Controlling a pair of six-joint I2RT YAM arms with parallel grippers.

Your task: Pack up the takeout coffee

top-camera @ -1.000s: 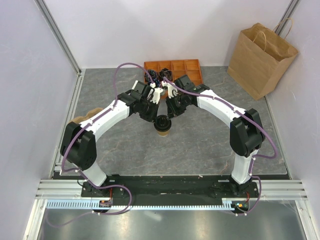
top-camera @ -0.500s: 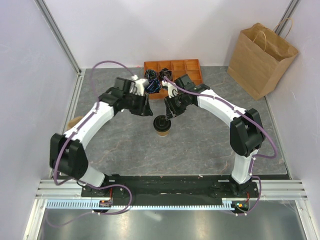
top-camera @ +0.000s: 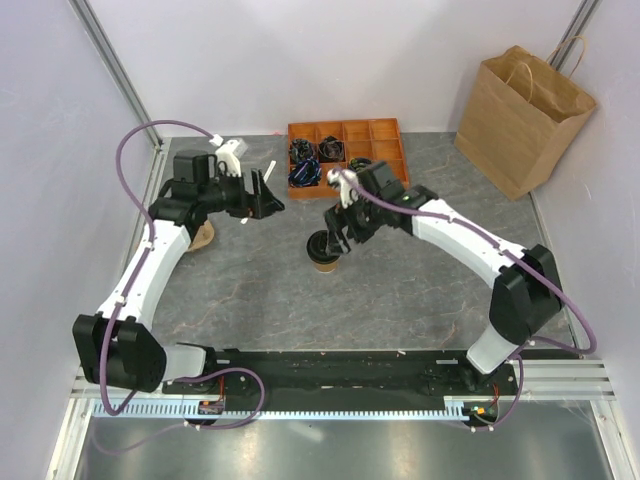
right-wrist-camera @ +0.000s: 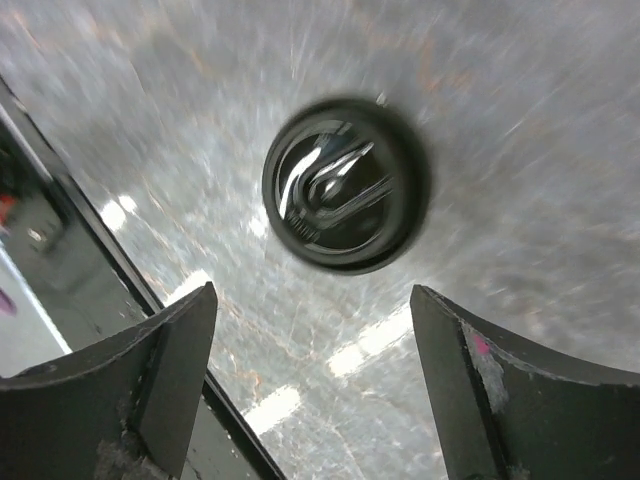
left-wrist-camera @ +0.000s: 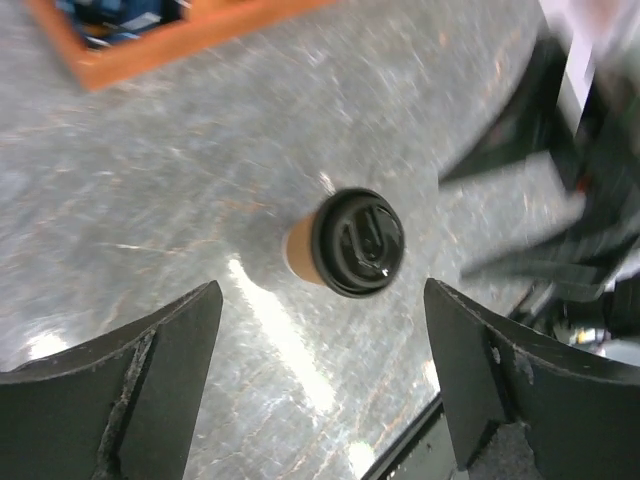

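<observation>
The takeout coffee [top-camera: 323, 256] stands upright on the grey bench [top-camera: 420, 290], roughly in the middle and a little nearer than the orange tray [top-camera: 372, 133] at the far side. Its black lid [left-wrist-camera: 358, 242] is seated on the brown paper cup.

The right gripper [top-camera: 338, 232] hovers just over the cup, slightly to its far right. The right wrist view looks straight down on the lid, which lies in the gap ahead of the two fingers [right-wrist-camera: 150, 390]. The jaws are spread wide, with nothing between them and no contact with the cup. That view is smeared by motion blur.

The left gripper [top-camera: 266, 196] is up off the bench, to the left of the cup and farther back, well apart from it. Its jaws are also wide and empty. Its own camera shows the cup beyond the parted fingers [left-wrist-camera: 160, 380], with the right arm a dark blur at the right edge.

The tray's left compartments hold dark, tangled items [top-camera: 305, 160] that are too small to make out. A tan cup carrier [top-camera: 203, 237] lies at the left side of the bench, partly hidden by the left arm. A large paper bag [top-camera: 520, 125] stands upright in the far right corner with its mouth open.
</observation>
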